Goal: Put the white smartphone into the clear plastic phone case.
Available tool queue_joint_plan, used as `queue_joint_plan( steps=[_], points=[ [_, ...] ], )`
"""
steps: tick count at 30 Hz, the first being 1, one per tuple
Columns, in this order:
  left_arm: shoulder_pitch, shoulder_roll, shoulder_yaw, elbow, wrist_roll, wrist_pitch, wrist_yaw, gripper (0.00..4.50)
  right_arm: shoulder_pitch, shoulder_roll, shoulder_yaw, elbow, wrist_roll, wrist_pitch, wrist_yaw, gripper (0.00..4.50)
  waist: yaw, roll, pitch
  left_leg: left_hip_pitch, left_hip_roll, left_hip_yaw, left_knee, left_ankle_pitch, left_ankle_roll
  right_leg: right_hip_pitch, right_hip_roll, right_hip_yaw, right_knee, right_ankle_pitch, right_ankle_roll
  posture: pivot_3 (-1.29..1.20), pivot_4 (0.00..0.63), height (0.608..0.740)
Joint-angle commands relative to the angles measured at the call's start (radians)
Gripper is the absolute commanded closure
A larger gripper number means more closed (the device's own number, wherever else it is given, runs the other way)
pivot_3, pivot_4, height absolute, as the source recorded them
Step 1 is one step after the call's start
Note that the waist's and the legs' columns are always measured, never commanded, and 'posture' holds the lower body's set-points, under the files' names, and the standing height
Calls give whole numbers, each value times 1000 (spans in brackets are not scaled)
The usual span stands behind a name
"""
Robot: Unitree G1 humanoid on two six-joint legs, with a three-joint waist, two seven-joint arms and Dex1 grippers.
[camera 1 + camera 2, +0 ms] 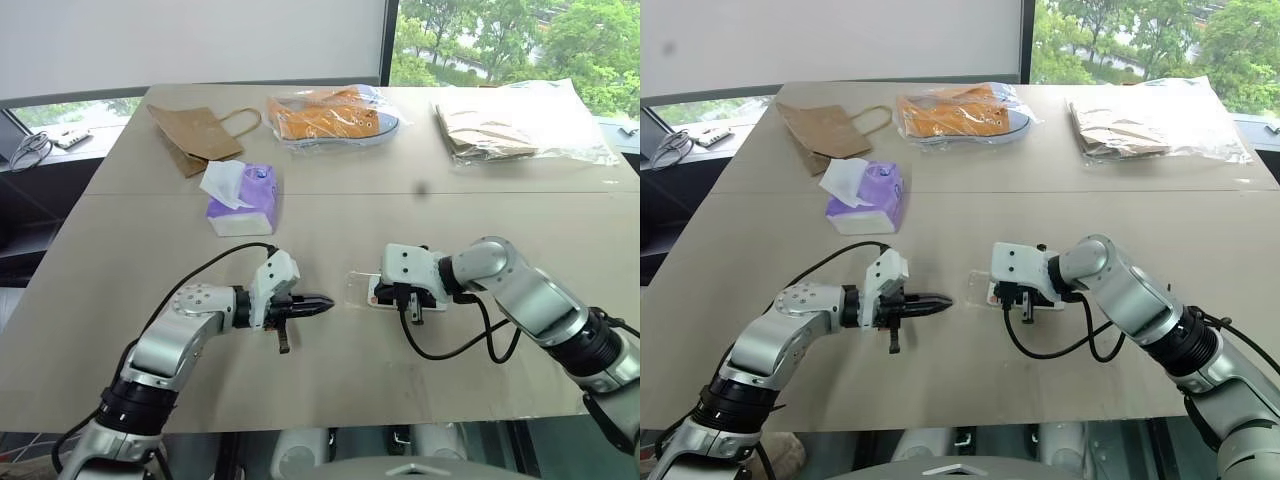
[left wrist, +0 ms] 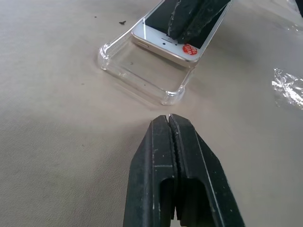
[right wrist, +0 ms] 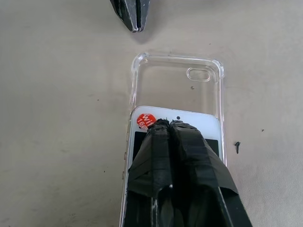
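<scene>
right gripper (image 3: 170, 124) presses white smartphone (image 3: 182, 117) half inside clear plastic phone case (image 3: 177, 80).

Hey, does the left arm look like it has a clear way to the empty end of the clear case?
Probably yes. The left gripper, jaws shut, points at the clear case across bare table; the right gripper rests farther back on the white smartphone.

This looks like a test room in an office building. A big plain bench (image 1: 120, 300) stands right by tall windows (image 1: 520, 40), and green trees (image 1: 470, 30) show outside, seen from high up. A white blind (image 1: 190, 45) hangs over part of the glass. Everyday things are laid out in a row on the bench, like a brown paper bag (image 1: 195, 135), a purple tissue pack (image 1: 242, 200) and clear plastic bags (image 1: 520, 125). Loose cables (image 1: 30, 150) lie on the sill.
</scene>
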Motion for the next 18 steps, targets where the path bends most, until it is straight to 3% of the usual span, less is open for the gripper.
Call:
queue_joint_plan(
  steps=[1, 14, 18],
  points=[
    [8, -3, 39, -46, -51, -14, -18, 4500, 19, -21, 45, 42, -36, 6, 21, 4490, 0, 0, -1, 0, 0, 0, 0, 0, 0, 0, 0, 0, 0, 0, 0, 0, 150, 740],
    [29, 17, 64, -71, -76, -11, -17, 4500, 10, -39, 159, 99, -160, -55, 69, 4490, 0, 1, -13, 2, 0, 0, 0, -1, 2, 2, 0, 0, 0, 0, 0, 0, 150, 740],
    [37, 19, 69, -79, -78, -8, -10, 4500, 6, -20, 205, 130, -194, -79, 102, 4490, 0, 1, -14, 12, 0, 0, -1, -2, 3, 12, -1, -1, -1, -3, -4, 0, 150, 740]
  ],
)
